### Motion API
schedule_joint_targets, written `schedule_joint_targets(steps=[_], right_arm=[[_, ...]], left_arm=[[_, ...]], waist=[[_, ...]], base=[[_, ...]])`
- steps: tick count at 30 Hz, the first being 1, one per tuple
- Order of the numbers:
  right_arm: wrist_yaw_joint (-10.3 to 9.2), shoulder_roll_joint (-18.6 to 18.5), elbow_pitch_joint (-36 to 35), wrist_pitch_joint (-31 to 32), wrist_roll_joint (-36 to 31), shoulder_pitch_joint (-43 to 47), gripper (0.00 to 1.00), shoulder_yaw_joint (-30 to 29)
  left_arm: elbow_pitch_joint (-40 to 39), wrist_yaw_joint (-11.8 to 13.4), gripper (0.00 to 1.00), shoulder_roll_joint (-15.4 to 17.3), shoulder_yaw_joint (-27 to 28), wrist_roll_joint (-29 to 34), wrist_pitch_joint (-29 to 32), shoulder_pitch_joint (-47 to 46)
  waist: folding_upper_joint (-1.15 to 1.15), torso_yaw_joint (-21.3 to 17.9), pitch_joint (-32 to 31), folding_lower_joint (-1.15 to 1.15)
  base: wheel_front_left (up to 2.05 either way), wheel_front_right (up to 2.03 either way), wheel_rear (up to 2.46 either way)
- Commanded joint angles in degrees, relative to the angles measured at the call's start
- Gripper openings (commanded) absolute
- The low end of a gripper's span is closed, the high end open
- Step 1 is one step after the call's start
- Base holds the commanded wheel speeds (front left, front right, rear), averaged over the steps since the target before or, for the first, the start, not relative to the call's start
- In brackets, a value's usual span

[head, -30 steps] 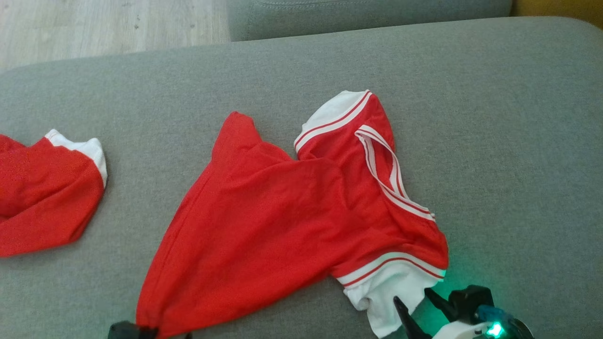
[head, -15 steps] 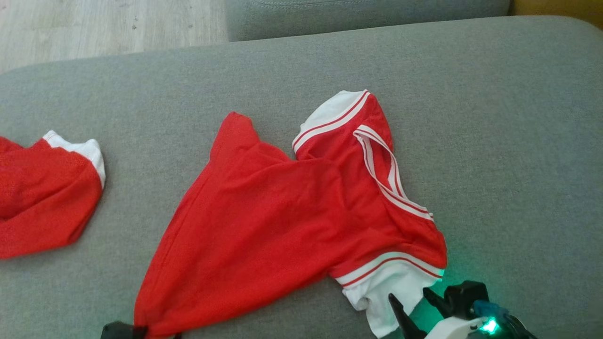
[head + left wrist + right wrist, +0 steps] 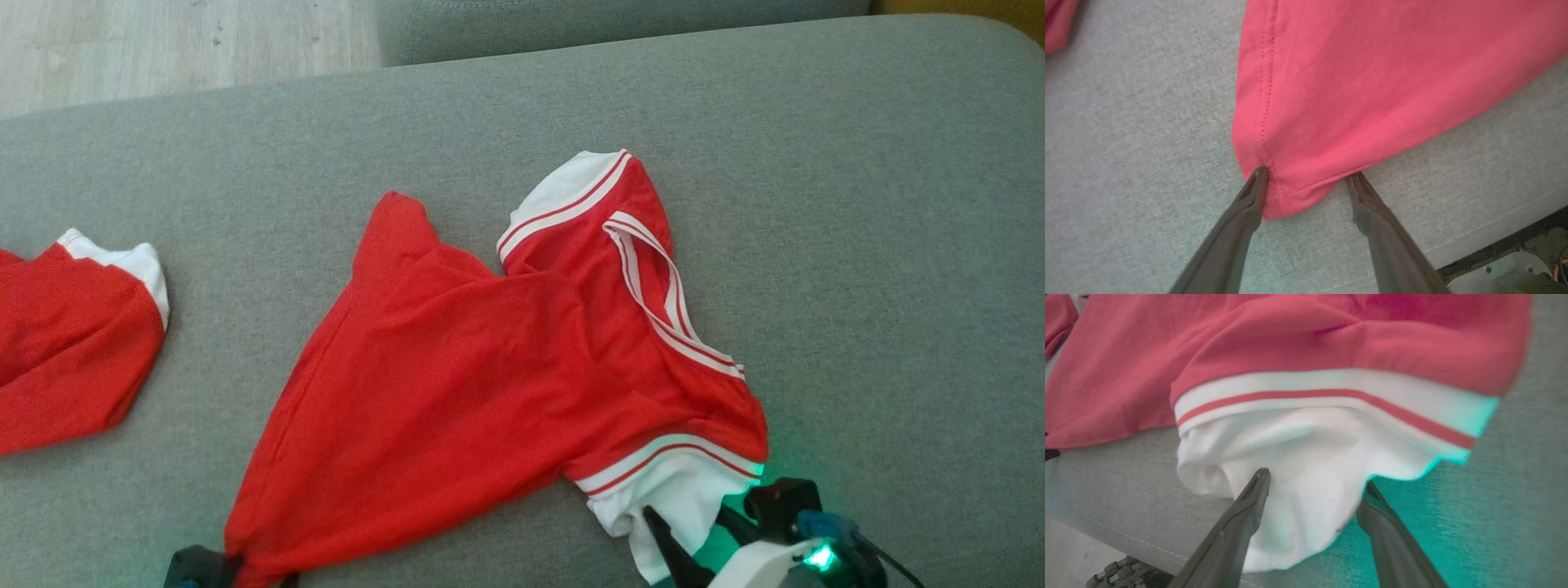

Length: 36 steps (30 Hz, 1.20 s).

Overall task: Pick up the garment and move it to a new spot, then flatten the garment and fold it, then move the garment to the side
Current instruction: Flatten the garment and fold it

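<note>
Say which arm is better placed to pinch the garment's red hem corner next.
Left, probably. The left end effector stands open with the red hem corner between its fingers; the right end effector, also open, straddles the white sleeve instead.

Soft, even daylight on the grey cushion (image 3: pixel 857 204), no glare. Shadows are faint, just a thin dark rim under the garment (image 3: pixel 457 384) edges. A green lamp (image 3: pixel 819 558) by the right gripper (image 3: pixel 684 514) tints nearby cloth; it looks teal in the right wrist view. Head view is slightly soft and grainy. In the wrist views the fingers (image 3: pixel 1233 531) blur close up, the edges stretch, and the weave is in fair focus.
</note>
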Motion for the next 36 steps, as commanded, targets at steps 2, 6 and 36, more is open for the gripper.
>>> schedule_joint_targets(steps=[2, 6, 36], right_arm=[[0.43, -0.51, -0.71, 1.32, 1.94, -2.03, 0.55, 2.7], [0.43, -0.65, -1.99, 1.29, 6.05, -2.79, 0.0, 2.17], [0.43, -1.51, -58.64, 26.57, 40.77, -22.23, 0.0, -32.66]], left_arm=[[0.85, 0.13, 0.42, 0.79, 1.17, 0.46, -0.7, -3.37], [3.37, 0.09, 0.0, 0.09, 0.31, 0.49, -3.45, -5.23], [-39.13, 0.91, 0.0, -1.32, 5.65, -20.23, 7.45, -40.23]], waist=[[0.0, 0.02, 0.0, 0.0], [0.0, -0.03, -0.47, 0.0], [0.0, -4.0, 0.77, 0.0]], base=[[0.0, 0.0, 0.0], [0.0, 0.0, 0.0], [0.0, 0.0, 0.0]])
